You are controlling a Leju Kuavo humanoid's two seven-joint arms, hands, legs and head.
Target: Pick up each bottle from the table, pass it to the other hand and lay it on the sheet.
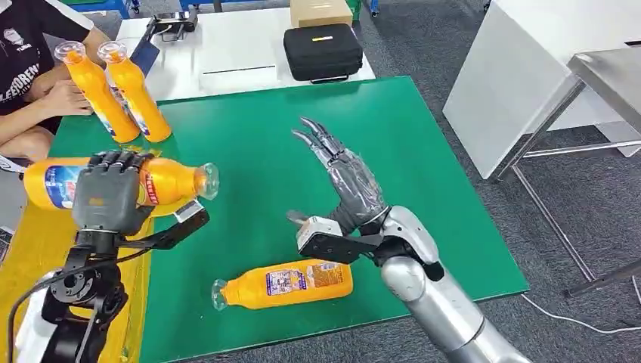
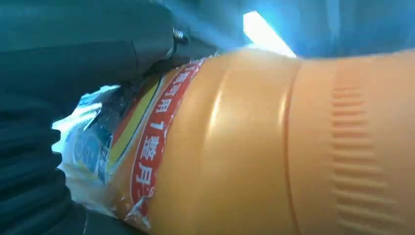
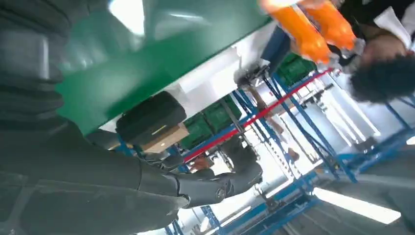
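While the left hand [image 1: 106, 193] wraps its fingers around a held bottle [image 1: 170, 184] at the left of the head view, that orange bottle lies sideways in the grasp, above the border between the yellow sheet [image 1: 34, 242] and the green table [image 1: 302, 121], its mouth pointing toward the frame's centre. From the left wrist view, the same bottle's orange body and red-edged label sit pressed close against the dark palm. At centre frame the right hand [image 1: 344, 178] is raised over the green surface with its fingers spread apart and nothing in it. Just below that hand, a second bottle [image 1: 283, 283] lies on its side on the table, mouth toward the left. Two more bottles [image 1: 121, 94] lean together at the upper left, beside a seated person's hand [image 1: 64, 98]. A black case [image 1: 323, 51] rests on a white table beyond the green one.
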